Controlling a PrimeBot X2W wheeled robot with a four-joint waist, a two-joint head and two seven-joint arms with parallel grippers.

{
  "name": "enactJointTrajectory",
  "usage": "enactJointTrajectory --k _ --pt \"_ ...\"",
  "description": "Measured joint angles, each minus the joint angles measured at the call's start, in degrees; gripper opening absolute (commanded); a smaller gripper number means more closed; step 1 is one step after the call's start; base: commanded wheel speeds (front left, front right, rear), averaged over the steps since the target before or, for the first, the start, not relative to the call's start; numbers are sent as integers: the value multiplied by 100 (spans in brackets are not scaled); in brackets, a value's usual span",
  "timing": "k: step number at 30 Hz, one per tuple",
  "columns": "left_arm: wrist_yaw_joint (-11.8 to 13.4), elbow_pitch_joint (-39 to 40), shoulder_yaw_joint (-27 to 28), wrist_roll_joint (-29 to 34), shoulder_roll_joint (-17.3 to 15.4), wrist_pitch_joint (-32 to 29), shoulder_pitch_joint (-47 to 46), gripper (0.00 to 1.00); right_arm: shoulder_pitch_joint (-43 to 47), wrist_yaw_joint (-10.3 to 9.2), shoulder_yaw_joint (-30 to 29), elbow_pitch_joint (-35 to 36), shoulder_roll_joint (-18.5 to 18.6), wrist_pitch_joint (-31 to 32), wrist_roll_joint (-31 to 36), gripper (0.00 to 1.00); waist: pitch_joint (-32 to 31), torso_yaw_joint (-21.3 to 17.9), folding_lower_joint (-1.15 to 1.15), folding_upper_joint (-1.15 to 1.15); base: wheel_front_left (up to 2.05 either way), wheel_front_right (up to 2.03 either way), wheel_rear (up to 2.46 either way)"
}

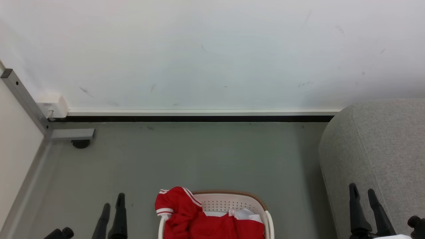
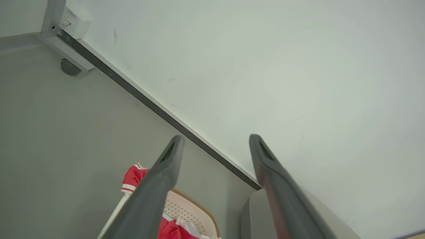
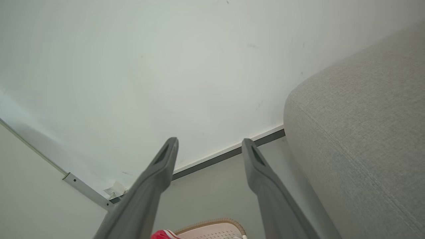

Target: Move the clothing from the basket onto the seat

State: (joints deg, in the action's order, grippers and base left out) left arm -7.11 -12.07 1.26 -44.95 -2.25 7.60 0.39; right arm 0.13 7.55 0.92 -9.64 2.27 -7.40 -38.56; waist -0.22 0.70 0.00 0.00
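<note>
Red clothing (image 1: 196, 219) with white-striped cuffs fills the white perforated basket (image 1: 232, 200) at the bottom middle of the head view, one sleeve draped over the left rim. The grey woven seat (image 1: 382, 149) rises at the right. My left gripper (image 1: 113, 205) stands open left of the basket, nothing between its fingers. My right gripper (image 1: 362, 191) is open in front of the seat. The left wrist view looks past open fingers (image 2: 166, 166) at the clothing (image 2: 134, 177), basket (image 2: 186, 207) and seat (image 2: 255, 212). The right wrist view shows the seat (image 3: 358, 132) and the basket (image 3: 212, 227) rim.
A white wall with a dark skirting strip (image 1: 199, 118) runs across the back. A metal frame post with a foot (image 1: 71, 134) and a white box (image 1: 53, 106) stand at the left corner. Grey floor (image 1: 199, 156) lies between the basket and the wall.
</note>
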Motion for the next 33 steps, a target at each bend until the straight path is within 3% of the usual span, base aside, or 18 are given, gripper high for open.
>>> enactJointTrajectory --k 33 --pt "-18 152 -157 2315 -87 428 140 100 25 0 -29 20 24 -455 1864 100 -7 -47 0 0 0 0 0"
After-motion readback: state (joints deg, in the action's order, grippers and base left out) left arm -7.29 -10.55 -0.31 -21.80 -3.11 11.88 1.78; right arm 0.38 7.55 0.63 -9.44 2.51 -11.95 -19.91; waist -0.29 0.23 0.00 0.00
